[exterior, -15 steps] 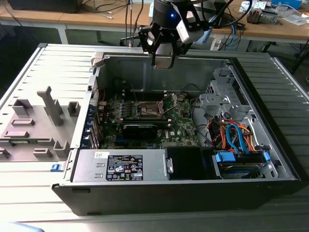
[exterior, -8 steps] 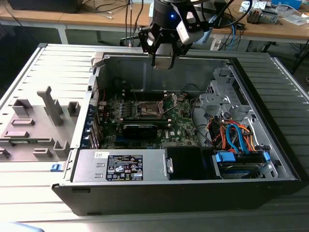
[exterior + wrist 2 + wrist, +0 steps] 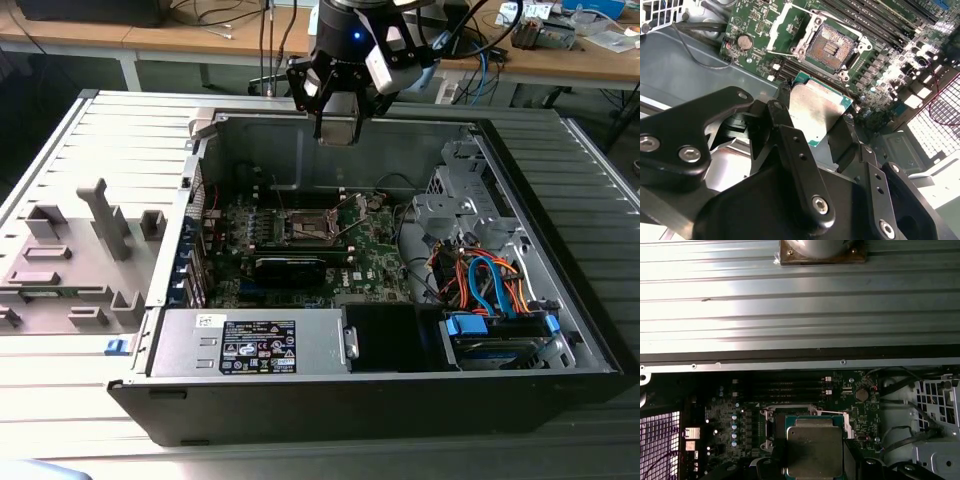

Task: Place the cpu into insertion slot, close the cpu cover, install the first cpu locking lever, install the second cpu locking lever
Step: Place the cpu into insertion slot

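The tool (image 3: 337, 132) pinches the cpu (image 3: 822, 107), with the insertion slot (image 3: 305, 228) at its 7 o'clock in the exterior view, where a skewed landing could bend pins.

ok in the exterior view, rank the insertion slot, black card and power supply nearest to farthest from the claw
From the claw, shut on the cpu above the case's far wall:
1. insertion slot, mid-board.
2. black card, just on the camera side of the slot.
3. power supply, at the case's near edge.
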You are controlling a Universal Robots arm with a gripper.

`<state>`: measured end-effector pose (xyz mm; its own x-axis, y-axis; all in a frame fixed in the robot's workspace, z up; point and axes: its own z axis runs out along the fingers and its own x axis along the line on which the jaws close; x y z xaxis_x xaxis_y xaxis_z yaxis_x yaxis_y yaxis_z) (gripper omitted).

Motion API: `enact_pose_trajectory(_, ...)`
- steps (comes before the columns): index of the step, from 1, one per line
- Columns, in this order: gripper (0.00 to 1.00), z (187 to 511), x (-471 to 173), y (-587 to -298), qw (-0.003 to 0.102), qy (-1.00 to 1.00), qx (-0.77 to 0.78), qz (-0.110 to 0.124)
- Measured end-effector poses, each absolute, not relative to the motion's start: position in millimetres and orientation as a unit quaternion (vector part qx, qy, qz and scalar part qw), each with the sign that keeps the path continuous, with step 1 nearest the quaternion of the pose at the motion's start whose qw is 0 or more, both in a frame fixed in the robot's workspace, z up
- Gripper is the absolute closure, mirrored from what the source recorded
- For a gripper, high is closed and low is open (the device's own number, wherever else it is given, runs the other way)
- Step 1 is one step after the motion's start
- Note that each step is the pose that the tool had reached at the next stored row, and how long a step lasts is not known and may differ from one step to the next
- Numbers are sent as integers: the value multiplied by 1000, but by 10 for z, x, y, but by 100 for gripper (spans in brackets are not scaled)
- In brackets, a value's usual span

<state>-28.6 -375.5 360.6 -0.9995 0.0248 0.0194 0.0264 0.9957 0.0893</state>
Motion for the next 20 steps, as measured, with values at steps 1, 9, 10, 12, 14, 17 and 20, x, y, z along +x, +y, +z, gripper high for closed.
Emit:
enact_pose_trajectory(1, 45, 3605, -286, -3757, 9, -999, -13, -45)
enact_pose_trajectory(9, 45, 3599, -286, -3772, 9, -999, -13, -45)
enact_pose_trajectory(10, 45, 3598, -286, -3774, 9, -999, -13, -45)
enact_pose_trajectory(12, 45, 3596, -286, -3779, 9, -999, -13, -45)
enact_pose_trajectory(14, 45, 3594, -286, -3784, 9, -999, -13, -45)
enact_pose_trajectory(17, 45, 3590, -286, -3793, 9, -999, -13, -45)
enact_pose_trajectory(20, 45, 3584, -286, -3799, 9, -999, -13, -45)
